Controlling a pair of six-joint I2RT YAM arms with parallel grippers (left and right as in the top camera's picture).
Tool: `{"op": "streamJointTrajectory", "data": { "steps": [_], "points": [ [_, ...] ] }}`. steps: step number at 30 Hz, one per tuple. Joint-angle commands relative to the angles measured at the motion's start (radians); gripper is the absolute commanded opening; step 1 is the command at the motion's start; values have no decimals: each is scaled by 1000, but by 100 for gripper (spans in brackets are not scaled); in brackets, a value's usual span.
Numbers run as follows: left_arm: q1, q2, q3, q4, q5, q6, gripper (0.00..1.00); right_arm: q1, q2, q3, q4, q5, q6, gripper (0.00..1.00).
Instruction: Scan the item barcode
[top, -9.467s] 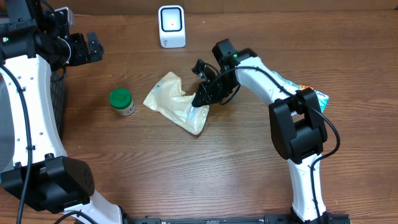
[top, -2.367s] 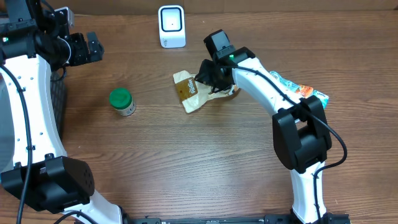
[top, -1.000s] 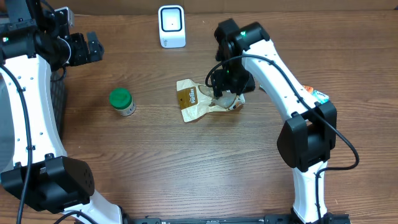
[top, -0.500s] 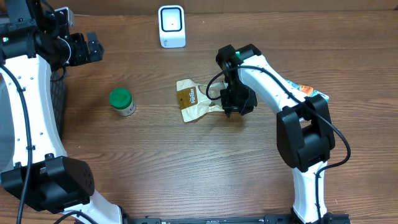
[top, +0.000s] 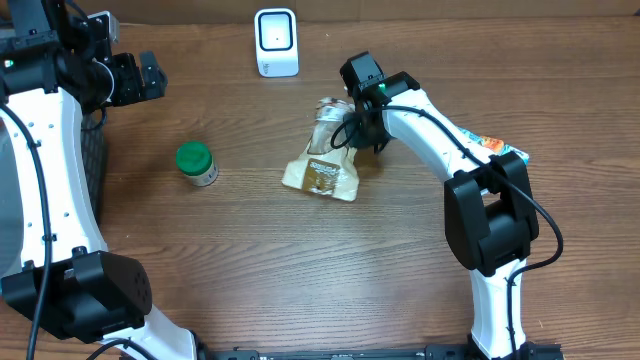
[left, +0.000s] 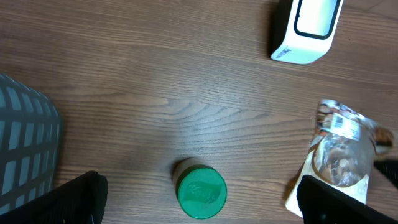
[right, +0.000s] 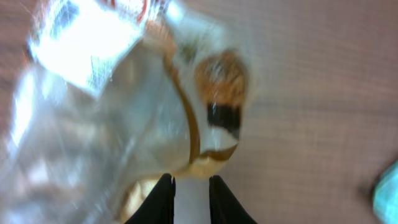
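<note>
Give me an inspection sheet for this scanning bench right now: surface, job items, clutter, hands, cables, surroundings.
Surface: wooden table, no spills seen.
Job's things: snack bag, one end raised, apart from the white scanner behind it.
Clutter: green-lidded jar, upright; colourful packet partly behind the right arm.
Hands: right hand part open, just beside the snack bag's upper end; left hand open, empty, far left.
Cables: black cable runs along the right arm.
Surroundings: grey mesh basket at the table's left edge.
</note>
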Motion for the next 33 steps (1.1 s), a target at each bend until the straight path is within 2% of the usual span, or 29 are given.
{"op": "streamJointTrajectory", "data": {
  "steps": [1,4,9,12,17,19,21,22,23,25,28,33],
  "points": [
    [-1,-14,10,4,5,-6,100,1,-18,-1,91,14,-225,17],
    [-1,-14,10,3,5,-6,100,1,-18,0,143,15,-299,21],
    [-1,-14,10,4,5,-6,99,1,-21,31,159,18,-295,27],
    [-1,-14,10,4,5,-6,100,1,-32,94,114,19,-245,36],
    [-1,-14,10,3,5,-6,100,3,-53,256,-45,-30,-108,42],
    [-1,-14,10,3,5,-6,99,3,-53,290,-77,-127,-70,41],
    [-1,-14,10,4,5,-6,100,3,-48,286,-60,-282,14,31],
    [-1,-14,10,3,5,-6,100,5,-43,278,-49,-319,64,31],
    [-1,-14,10,3,5,-6,100,10,-35,251,-26,-348,142,31],
    [-1,-14,10,3,5,-6,99,23,-28,216,-8,-353,196,31],
    [-1,-14,10,4,5,-6,100,42,-27,168,-22,-341,195,38],
    [-1,-14,10,3,5,-6,99,8,-33,172,-160,-359,195,41]
  ]
}}
